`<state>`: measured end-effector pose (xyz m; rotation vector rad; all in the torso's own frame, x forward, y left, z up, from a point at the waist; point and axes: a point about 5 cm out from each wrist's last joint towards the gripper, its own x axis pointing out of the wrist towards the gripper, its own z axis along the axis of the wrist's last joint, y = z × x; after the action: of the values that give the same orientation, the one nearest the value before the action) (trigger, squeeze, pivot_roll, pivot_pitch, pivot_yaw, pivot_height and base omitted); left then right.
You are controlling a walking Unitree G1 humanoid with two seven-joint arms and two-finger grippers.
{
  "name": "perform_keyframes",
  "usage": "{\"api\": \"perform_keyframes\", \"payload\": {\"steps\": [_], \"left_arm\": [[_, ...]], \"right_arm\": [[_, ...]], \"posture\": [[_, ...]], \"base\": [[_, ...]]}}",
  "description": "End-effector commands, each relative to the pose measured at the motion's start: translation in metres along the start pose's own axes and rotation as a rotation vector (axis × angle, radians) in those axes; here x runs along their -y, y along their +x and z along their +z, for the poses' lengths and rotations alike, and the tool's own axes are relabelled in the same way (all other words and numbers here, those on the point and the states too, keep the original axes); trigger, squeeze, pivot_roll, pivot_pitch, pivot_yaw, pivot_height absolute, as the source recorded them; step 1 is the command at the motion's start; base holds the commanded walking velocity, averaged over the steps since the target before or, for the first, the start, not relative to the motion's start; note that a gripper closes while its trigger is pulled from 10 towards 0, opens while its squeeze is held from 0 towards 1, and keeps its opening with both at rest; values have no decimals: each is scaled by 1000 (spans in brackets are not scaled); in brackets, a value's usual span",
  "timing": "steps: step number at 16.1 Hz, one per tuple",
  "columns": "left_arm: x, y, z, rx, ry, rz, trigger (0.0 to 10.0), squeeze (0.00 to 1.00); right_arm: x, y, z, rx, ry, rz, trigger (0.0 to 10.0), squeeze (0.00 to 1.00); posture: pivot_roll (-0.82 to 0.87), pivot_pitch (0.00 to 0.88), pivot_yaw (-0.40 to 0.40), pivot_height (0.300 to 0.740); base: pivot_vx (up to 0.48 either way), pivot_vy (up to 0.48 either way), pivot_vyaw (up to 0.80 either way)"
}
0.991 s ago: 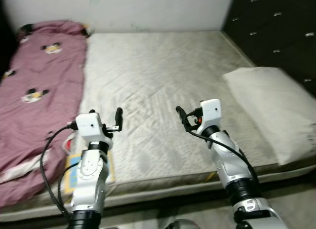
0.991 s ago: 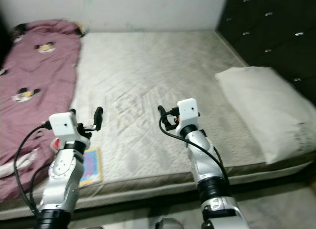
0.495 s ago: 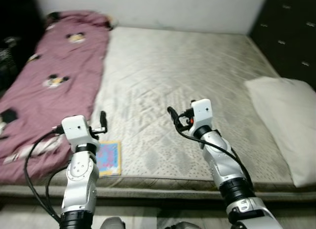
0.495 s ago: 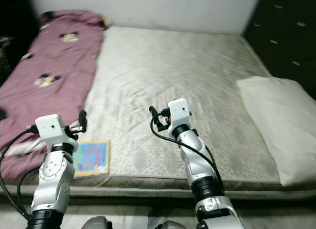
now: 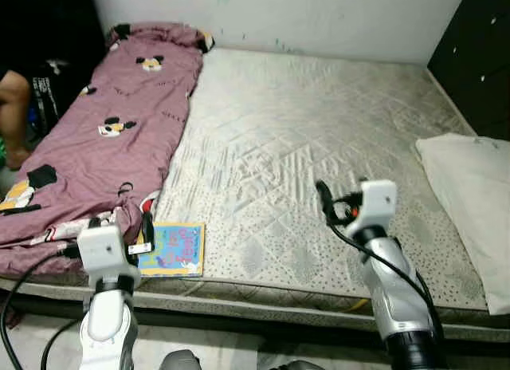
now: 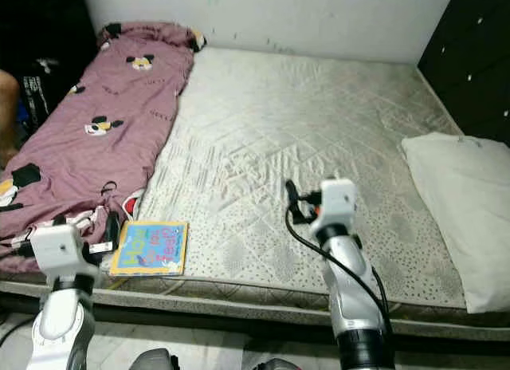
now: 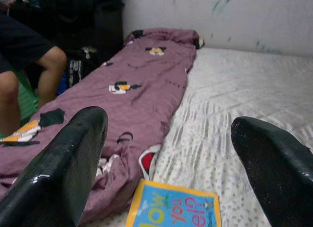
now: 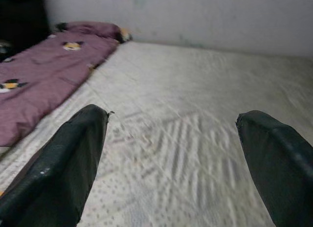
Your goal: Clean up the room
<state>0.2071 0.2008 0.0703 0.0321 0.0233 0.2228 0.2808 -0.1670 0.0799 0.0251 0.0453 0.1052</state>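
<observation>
A colourful children's book (image 5: pixel 174 249) lies flat on the grey mattress (image 5: pixel 303 139) near its front edge, touching the hem of a purple cartoon-print blanket (image 5: pixel 111 139). My left gripper (image 5: pixel 123 226) hovers open just left of the book, at the blanket's edge; the left wrist view has the book (image 7: pixel 173 211) low between its fingers. My right gripper (image 5: pixel 339 201) is open over the bare mattress right of centre, with nothing between its fingers (image 8: pixel 73 153).
A white pillow (image 5: pixel 474 202) lies along the mattress's right side. A dark cabinet (image 5: pixel 482 59) stands at the back right. A person's bare leg (image 5: pixel 12 107) is at the far left beside the bed, among dark bags (image 7: pixel 80 65). The white wall (image 5: pixel 319 15) runs behind.
The camera has swung left and drawn back, bringing the whole book and a person's leg into sight. Both grippers remain open and now sit lower, near the mattress's front edge.
</observation>
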Motion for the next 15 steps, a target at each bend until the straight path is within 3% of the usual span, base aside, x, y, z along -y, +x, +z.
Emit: {"api": "perform_keyframes", "payload": {"steps": [1, 6, 8, 15], "left_arm": [[-2, 4, 0, -10, -15, 7, 10000, 0], [7, 6, 1, -23, -5, -63, 10000, 0], [7, 7, 2, -24, -10, -64, 10000, 0], [8, 4, 2, -22, -30, -29, 10000, 0]], "right_arm": [[0, 2, 4, 18, 3, -22, 10000, 0], [-2, 4, 8, 4, 0, -29, 10000, 0], [-3, 4, 10, 5, -13, -26, 10000, 0], [-10, 12, 9, -16, -50, 51, 10000, 0]], "posture": [[-4, 0, -53, 740], [-13, 0, -51, 740], [-13, 0, -59, 740], [43, 0, -119, 740]], "base": [[0, 0, 0], [0, 0, -140], [0, 0, -628], [0, 0, 0]]}}
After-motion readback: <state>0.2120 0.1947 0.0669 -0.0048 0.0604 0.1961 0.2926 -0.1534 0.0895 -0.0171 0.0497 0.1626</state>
